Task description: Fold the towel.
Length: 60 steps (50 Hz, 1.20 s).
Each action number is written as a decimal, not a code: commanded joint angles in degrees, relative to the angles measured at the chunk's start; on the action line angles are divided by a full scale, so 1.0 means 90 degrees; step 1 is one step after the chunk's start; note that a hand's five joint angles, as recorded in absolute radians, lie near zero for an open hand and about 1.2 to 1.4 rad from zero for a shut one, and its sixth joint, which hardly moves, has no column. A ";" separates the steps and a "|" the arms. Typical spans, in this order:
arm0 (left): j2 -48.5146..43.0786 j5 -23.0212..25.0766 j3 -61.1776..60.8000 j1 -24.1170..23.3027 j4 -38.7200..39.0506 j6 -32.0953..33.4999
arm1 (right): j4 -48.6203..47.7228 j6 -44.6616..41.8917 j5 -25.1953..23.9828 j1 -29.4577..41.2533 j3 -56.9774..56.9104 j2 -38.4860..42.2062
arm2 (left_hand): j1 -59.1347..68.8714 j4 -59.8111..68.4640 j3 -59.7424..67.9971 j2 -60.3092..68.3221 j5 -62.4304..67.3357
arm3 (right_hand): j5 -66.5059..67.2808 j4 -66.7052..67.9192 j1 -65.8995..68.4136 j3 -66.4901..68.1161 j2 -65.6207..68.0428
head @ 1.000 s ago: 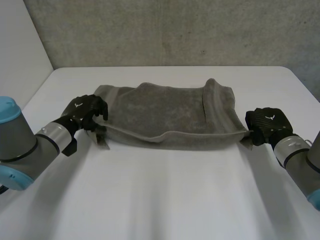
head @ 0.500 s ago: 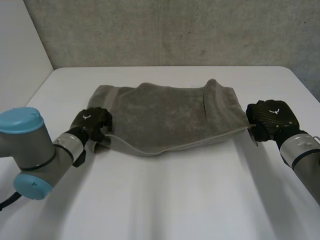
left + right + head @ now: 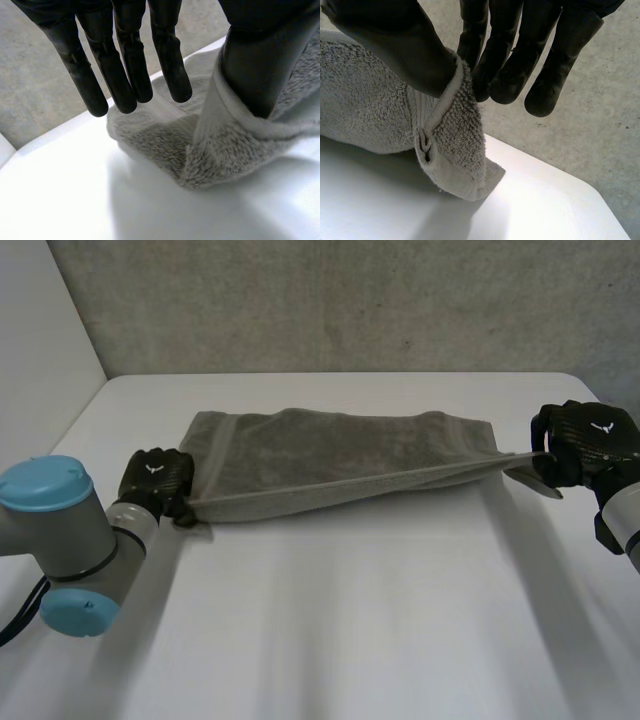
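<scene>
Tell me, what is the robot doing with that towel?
It is folding a grey towel on the white table. The left hand pinches one near corner and the right hand pinches the other. The near edge is pulled tight between them and sits higher at the right hand. The rest of the towel lies on the table.

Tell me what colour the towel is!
The towel is plain grey, clearest in the head view.
</scene>
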 commanded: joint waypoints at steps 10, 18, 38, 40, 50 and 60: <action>0.0557 -0.0032 -0.0063 0.0385 0.0102 -0.0017 | 0.0030 -0.0119 -0.0178 -0.0200 -0.0103 0.0022 | 0.4017 0.3964 0.3918 0.3945 0.4084 | 0.0455 0.0398 0.0481 0.0407 0.0390; 0.1064 0.0308 -0.0209 0.0386 0.0024 -0.0007 | 0.0682 -0.0245 -0.0500 -0.0170 -0.0395 -0.0065 | 0.4017 0.3964 0.3918 0.3945 0.4084 | 0.0455 0.0398 0.0481 0.0407 0.0390; 0.3107 0.1570 -0.1079 0.0503 -0.0250 0.0442 | 0.2343 -0.1319 -0.1193 -0.0258 -0.0982 -0.0690 | 0.4017 0.3964 0.3918 0.3945 0.4084 | 0.0455 0.0398 0.0481 0.0407 0.0390; 0.3369 0.1657 -0.1293 0.0580 -0.0240 0.0646 | 0.2393 -0.1369 -0.1253 -0.0278 -0.0962 -0.0769 | 0.4017 0.3964 0.3918 0.3945 0.4084 | 0.0455 0.0398 0.0481 0.0407 0.0390; 0.3829 0.2173 -0.1888 0.1195 -0.0424 0.1213 | 0.2968 -0.2158 -0.1730 -0.1058 -0.0650 -0.1422 | 0.4017 0.3964 0.3918 0.3945 0.4084 | 0.0455 0.0398 0.0481 0.0407 0.0390; 0.4357 0.2947 -0.2124 0.1479 -0.1294 0.1165 | 0.3740 -0.2453 -0.2453 -0.1693 -0.0640 -0.1910 | 0.4017 0.3964 0.3918 0.3945 0.4084 | 0.0455 0.0398 0.0481 0.0407 0.0390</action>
